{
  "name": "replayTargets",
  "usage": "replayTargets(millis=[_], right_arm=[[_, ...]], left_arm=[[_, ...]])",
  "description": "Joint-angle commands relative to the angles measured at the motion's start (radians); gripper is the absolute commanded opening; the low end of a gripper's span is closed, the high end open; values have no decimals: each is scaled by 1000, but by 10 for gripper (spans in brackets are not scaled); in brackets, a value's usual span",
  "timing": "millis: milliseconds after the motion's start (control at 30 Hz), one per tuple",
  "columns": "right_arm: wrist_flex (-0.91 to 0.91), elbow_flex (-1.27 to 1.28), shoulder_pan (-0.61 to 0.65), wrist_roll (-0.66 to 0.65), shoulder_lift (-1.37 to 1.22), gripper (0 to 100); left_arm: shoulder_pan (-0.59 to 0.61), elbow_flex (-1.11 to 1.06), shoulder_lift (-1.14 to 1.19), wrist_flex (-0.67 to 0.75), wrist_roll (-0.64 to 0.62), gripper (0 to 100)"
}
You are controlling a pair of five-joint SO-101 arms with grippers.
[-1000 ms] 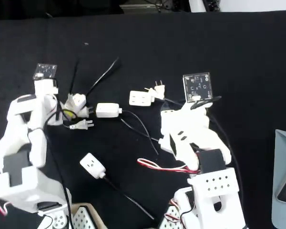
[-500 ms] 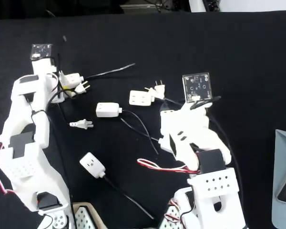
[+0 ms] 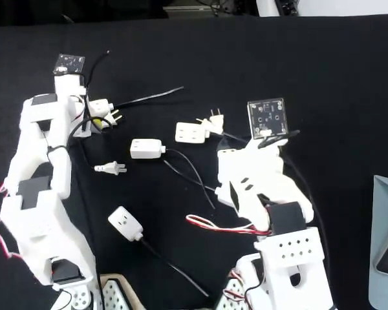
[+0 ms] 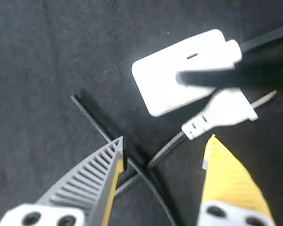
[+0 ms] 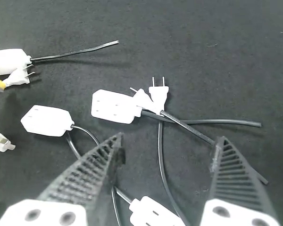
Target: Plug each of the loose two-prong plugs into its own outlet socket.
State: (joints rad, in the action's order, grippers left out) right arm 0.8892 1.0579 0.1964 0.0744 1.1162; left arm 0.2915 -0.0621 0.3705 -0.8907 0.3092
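while your left gripper (image 4: 165, 139) hangs open over a white outlet socket (image 4: 160, 70), your right gripper (image 5: 170, 138) gapes above a two-prong plug (image 5: 158, 93).

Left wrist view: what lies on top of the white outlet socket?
A blurred black cable crosses over the outlet socket, hiding a strip of its face; nothing beneath that strip can be seen.

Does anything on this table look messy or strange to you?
Nothing is spilled or broken. Oddly, though, the thin black cord running from the white socket block beside the left arm stops at a loose cut end, leading nowhere. By the middle white socket block, two black plug cords lie crossed.
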Motion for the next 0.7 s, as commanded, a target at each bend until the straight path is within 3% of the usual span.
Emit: replayTargets(millis=[0,200,333,500,667], right_arm=[[-15,-5,12,-2,-10,292],[-17,-5,12,-2,-10,292],[-17,-5,12,-2,-10,292],[-17,-5,12,-2,-10,292],[-17,-5,12,-2,-10,292]], left_arm=[[-8,154,92,18,3,273],[8,228,207,8,9,268],[-4,237,215,-103,92,260],[-30,237,213,-190,173,144],[-47,237,213,-299,227,111]])
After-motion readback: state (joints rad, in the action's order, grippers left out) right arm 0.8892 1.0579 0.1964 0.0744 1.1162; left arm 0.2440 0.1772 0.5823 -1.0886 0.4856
